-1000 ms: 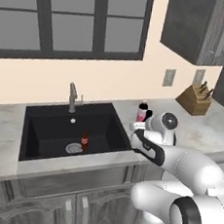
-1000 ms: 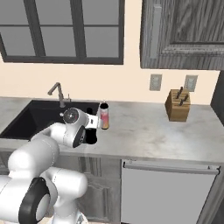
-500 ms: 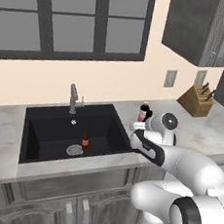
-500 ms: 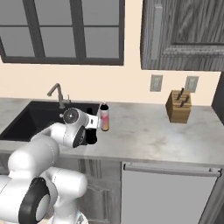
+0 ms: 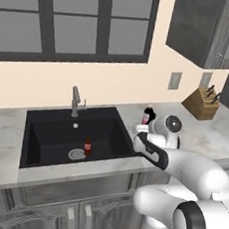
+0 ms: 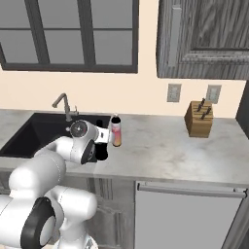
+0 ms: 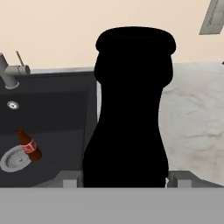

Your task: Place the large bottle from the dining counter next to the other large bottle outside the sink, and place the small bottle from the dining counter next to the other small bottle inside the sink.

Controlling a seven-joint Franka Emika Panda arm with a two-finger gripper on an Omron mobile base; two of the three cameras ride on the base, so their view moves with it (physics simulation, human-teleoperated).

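Grasping the large black bottle (image 7: 131, 109) in our end effector (image 6: 102, 146), we should set it upright just beside the pink bottle (image 6: 115, 130).

Black bottle (image 7: 129, 109) upright on counter, pink bottle (image 6: 115, 130) beside, small bottle (image 5: 87, 145) in sink

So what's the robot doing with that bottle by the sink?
The robot's gripper is holding a big black bottle just above the counter, right of the sink. A pink bottle with a black neck stands close beside it on the counter. Down in the sink, a small brown bottle stands by the drain. The black bottle does not look set down yet.
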